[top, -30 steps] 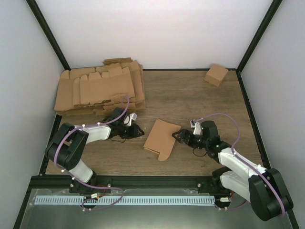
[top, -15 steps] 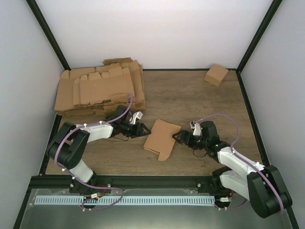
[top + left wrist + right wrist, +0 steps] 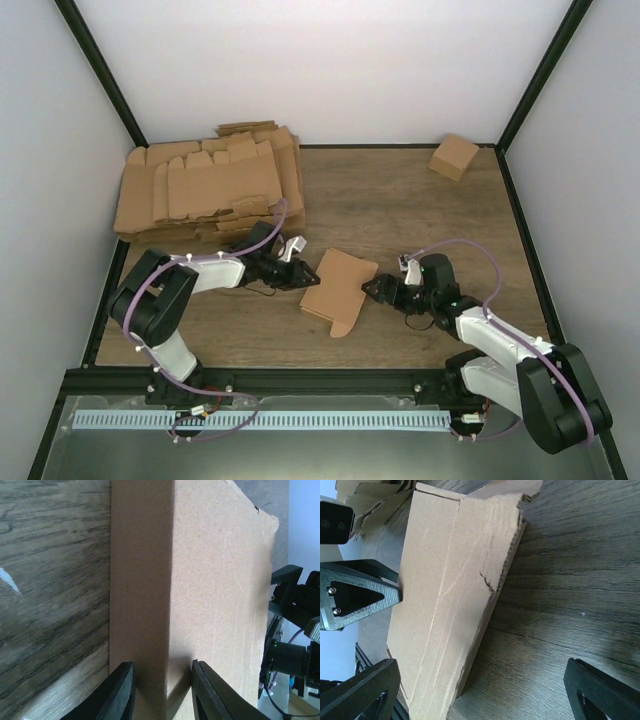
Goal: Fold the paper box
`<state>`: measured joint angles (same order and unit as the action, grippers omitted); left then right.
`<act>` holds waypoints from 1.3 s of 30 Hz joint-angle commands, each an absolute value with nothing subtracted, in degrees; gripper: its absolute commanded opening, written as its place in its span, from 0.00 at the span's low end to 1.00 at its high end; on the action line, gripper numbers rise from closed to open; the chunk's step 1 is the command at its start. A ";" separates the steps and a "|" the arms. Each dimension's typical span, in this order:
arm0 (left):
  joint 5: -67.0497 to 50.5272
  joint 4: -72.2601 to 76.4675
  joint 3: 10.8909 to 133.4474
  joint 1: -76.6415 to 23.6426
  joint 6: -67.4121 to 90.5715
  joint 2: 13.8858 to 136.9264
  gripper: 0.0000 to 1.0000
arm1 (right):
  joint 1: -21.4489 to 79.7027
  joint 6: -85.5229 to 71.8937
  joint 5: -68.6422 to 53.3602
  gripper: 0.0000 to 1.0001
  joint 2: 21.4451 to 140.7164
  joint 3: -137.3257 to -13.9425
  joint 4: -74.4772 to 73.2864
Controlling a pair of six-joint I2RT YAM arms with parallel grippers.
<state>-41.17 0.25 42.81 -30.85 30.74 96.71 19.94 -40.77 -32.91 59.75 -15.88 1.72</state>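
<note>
Two arms lie low over a dark, wood-grain table (image 3: 420,215), closed in by plain white walls (image 3: 330,70) and black frame posts (image 3: 100,75), with a pale slotted rail (image 3: 260,420) along the bottom of the top view.

At the upper left, a thick, untidy pile of brown cardboard blanks (image 3: 210,190) spreads against the back corner. Just below and right of it, the left gripper (image 3: 305,277) reaches to the left edge of the paper box (image 3: 338,288). In its wrist view its two dark fingers (image 3: 122,690) stand on either side of a raised fold of the cardboard; whether they pinch it cannot be told.

The paper box lies at the centre of the table as a partly flattened brown piece, with creases running its length and a ragged flap at one end. Its underside rests on the wood.

Just right of it, the right gripper (image 3: 370,290) faces the box's right edge with its jaws spread wide, grasping nothing. The box lies ahead of the gap.

At the upper right, well apart from everything else, a small cube-like brown carton (image 3: 454,156) sits near the back wall.
</note>
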 commanded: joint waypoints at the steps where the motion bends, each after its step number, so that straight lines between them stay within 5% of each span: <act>1: -36.29 0.16 41.83 -29.81 30.99 98.19 0.32 | 19.28 -40.43 -30.83 0.92 58.37 -15.71 0.74; 8: -35.52 0.00 40.48 -28.36 30.89 98.09 0.31 | 19.28 -40.78 -24.54 0.85 57.15 -16.01 -3.07; 20: -35.07 -0.69 40.17 -27.22 29.96 98.29 0.31 | 19.32 -43.68 -29.65 0.29 65.09 -13.96 5.35; 39: -44.75 5.40 38.18 -24.80 33.24 97.04 0.12 | 19.25 -41.71 -36.36 0.24 72.33 -16.02 10.66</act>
<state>-43.62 4.54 40.21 -26.04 32.29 96.68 19.77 -42.83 -33.56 70.50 -14.09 8.05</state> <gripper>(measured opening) 0.213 0.244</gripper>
